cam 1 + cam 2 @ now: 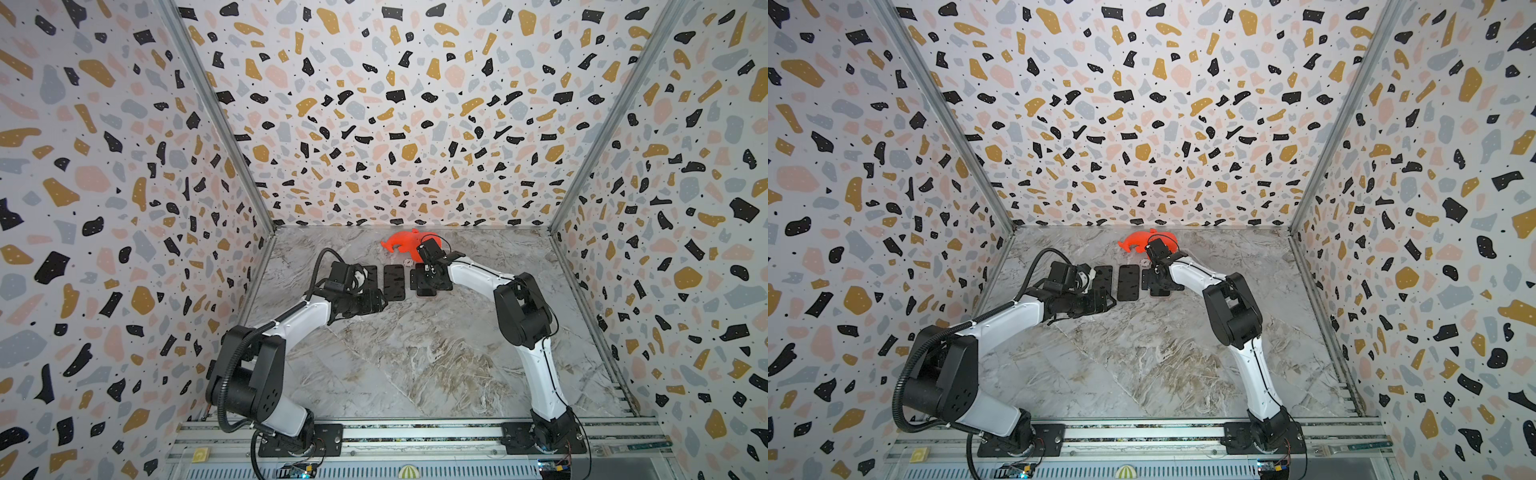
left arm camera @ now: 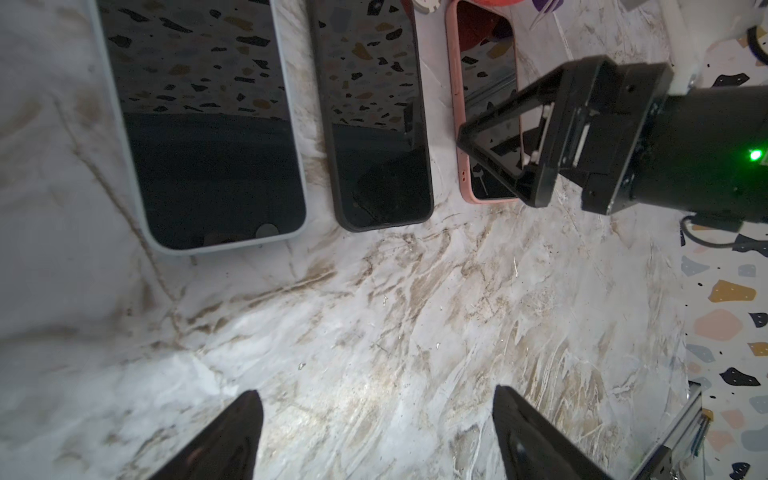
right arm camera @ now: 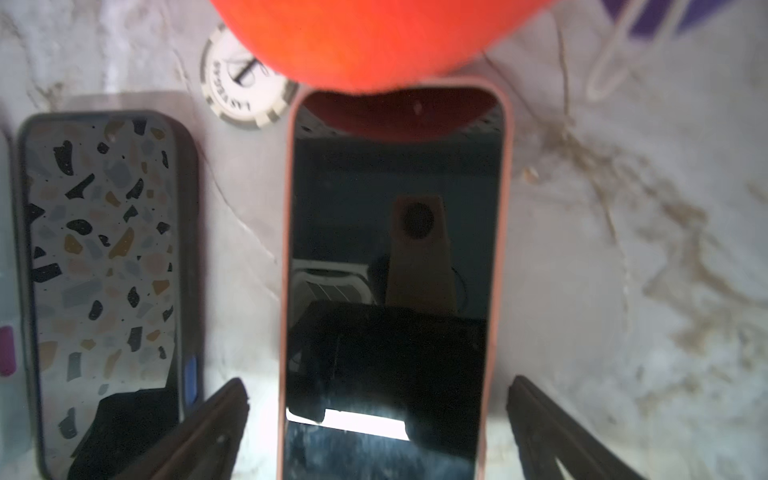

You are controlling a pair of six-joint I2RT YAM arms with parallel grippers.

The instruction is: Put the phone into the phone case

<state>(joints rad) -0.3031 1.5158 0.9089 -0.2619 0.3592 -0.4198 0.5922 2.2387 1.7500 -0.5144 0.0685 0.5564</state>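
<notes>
A dark-screened phone (image 3: 395,249) lies face up inside a pink phone case (image 3: 286,249), the right-hand one of three in a row on the marble table (image 1: 415,353). My right gripper (image 3: 379,380) is open, one finger on each side of the pink case's near end and neither touching it; in both top views it (image 1: 430,286) hangs over that phone. The left gripper (image 2: 376,392) is open above bare marble, just in front of the row (image 1: 380,302). The pink-cased phone (image 2: 486,83) is partly covered there by my right gripper.
A phone in a black case (image 2: 374,124) lies in the middle and one in a pale case (image 2: 208,124) on the left. An orange-red toy (image 1: 401,241) and a poker chip (image 3: 237,91) sit just behind the row. Patterned walls close in three sides.
</notes>
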